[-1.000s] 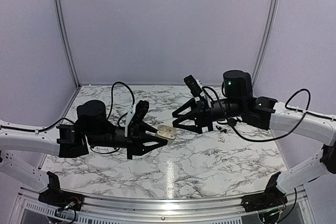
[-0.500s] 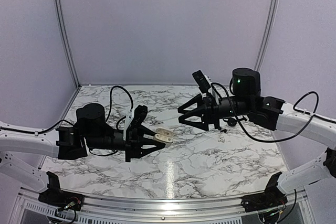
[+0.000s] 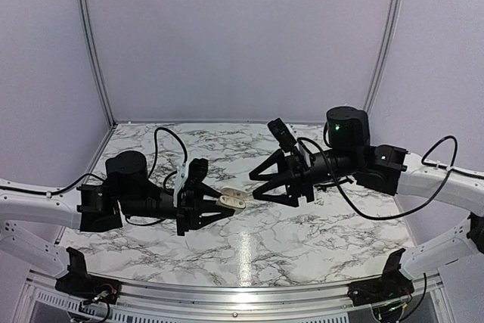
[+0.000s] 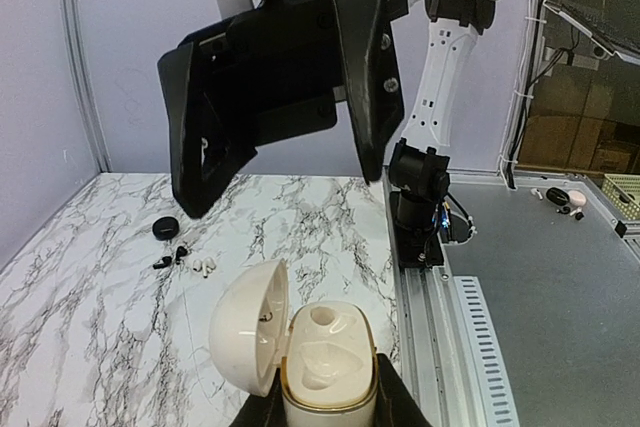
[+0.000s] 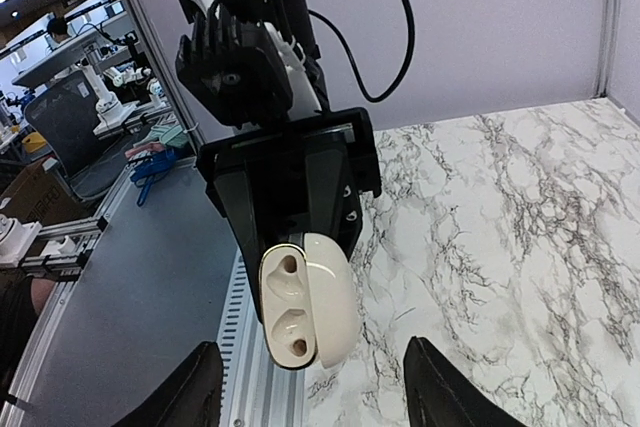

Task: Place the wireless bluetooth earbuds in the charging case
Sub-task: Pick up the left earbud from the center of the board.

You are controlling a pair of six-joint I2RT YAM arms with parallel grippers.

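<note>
1. The left gripper (image 3: pixel 224 202) hangs above the marble table (image 3: pixel 302 232), its fingers pressed tight on the base of the charging case (image 3: pixel 237 200).
2. The cream-white case is held off the tabletop at the centre of the workspace, between the two arms, with its hinged lid swung open to one side.
3. Seen from the left wrist, the charging case (image 4: pixel 325 362) stands upright between the finger pads, with the domed lid tipped to the left and the hollow wells of the base facing up.
4. The right gripper (image 3: pixel 259 185) faces the case from just beside it, its two fingers spread wide with nothing between them.
5. From the right wrist, the case (image 5: pixel 305 312) shows two rounded wells, framed by that gripper's own parted fingers (image 5: pixel 195 392).
6. The earbuds (image 4: pixel 163 263), two small dark pieces, lie on the marble well apart from the case, near a black round puck (image 4: pixel 165 229) and some small white bits (image 4: pixel 201 267).
</note>
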